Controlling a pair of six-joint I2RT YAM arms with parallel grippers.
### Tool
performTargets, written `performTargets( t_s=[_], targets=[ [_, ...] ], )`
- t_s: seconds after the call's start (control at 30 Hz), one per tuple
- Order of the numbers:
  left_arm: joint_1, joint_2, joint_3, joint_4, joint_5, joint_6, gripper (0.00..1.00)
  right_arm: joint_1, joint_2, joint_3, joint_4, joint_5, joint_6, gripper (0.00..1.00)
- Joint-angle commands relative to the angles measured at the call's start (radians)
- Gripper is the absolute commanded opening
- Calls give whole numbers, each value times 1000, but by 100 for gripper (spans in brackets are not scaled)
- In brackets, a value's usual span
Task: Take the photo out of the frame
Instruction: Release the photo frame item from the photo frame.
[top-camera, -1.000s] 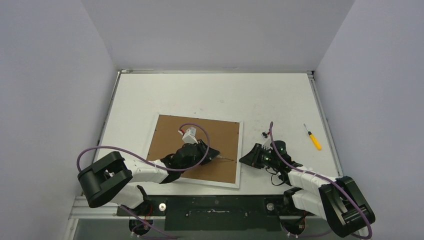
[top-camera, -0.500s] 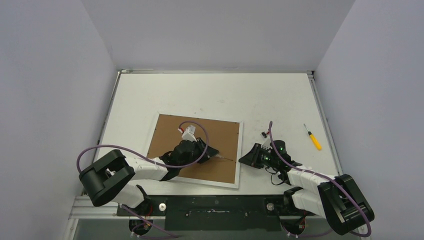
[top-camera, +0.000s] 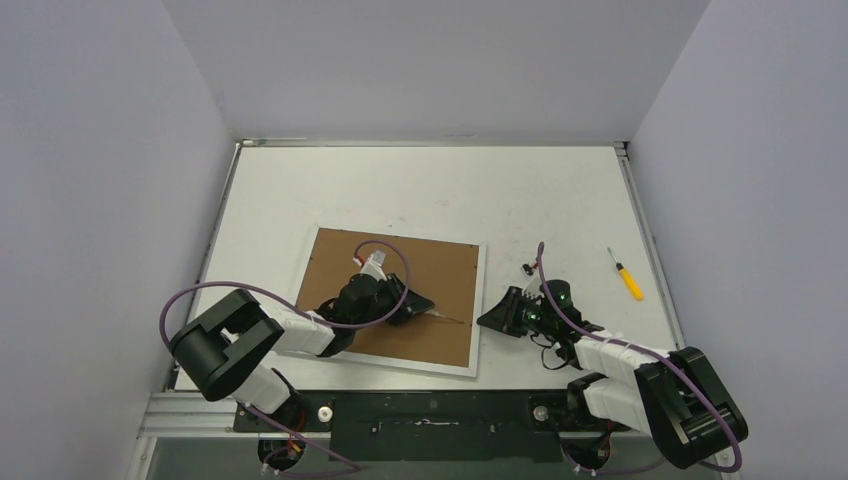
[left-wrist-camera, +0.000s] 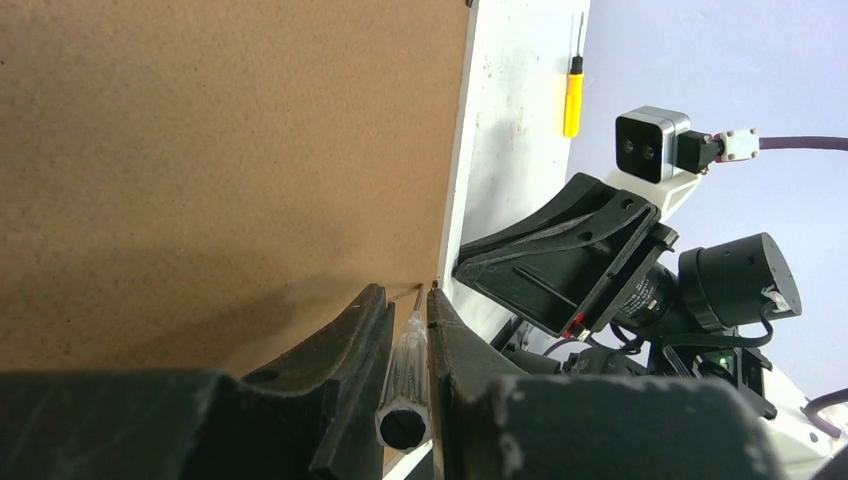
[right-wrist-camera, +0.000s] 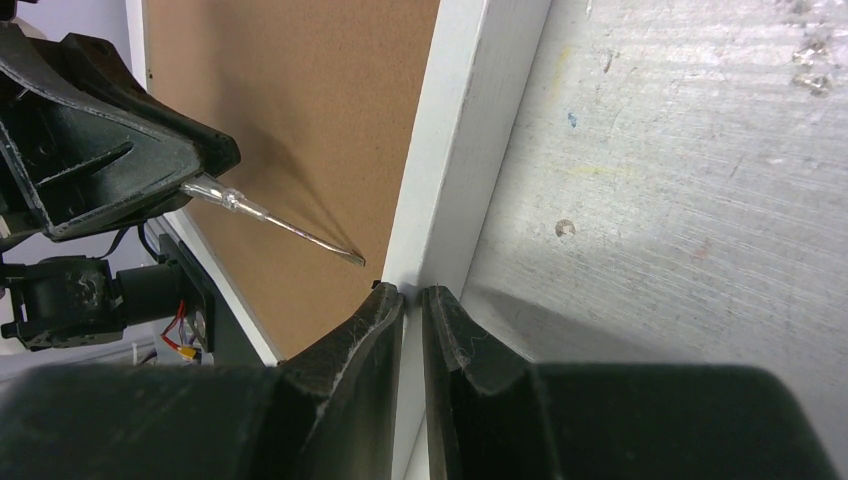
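Note:
The frame (top-camera: 478, 345) lies face down, brown fibreboard back (left-wrist-camera: 220, 150) up inside a narrow white border (right-wrist-camera: 470, 130). The photo is hidden under it. My left gripper (left-wrist-camera: 405, 290) is shut on a clear-handled screwdriver (left-wrist-camera: 408, 375). The screwdriver's thin shaft (right-wrist-camera: 290, 225) points at the right edge of the back, its tip right beside the border. In the top view the left gripper (top-camera: 425, 305) is over the frame's lower right part. My right gripper (right-wrist-camera: 412, 292) is shut on the frame's right border from outside, low to the table (top-camera: 487, 320).
A yellow-handled screwdriver (top-camera: 628, 275) lies on the white table to the right. The two grippers are close together at the frame's right edge. Grey walls enclose the table.
The left arm's elbow has swung up toward the frame and its wrist has shifted slightly up and left, still holding the screwdriver. The right arm and frame have stayed put.

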Motion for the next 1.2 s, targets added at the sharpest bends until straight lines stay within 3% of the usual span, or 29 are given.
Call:
performTargets(
  t_s=[0.0,0.3,0.5,0.8,1.17],
  targets=[
    [27,18,-3,58,69,9,0,10,16,26,16,-21,-26,15],
    [32,57,-29,131,67,-29,0,8,18,26,19,-25,-25,14],
    [33,152,-30,275,110,-93,0,11,29,27,26,-30,-24,14],
    [16,79,-10,118,31,-27,0,14,28,30,25,-32,-25,14],
    [4,104,9,122,42,-36,0,14,40,34,32,-38,-26,14]
  ],
)
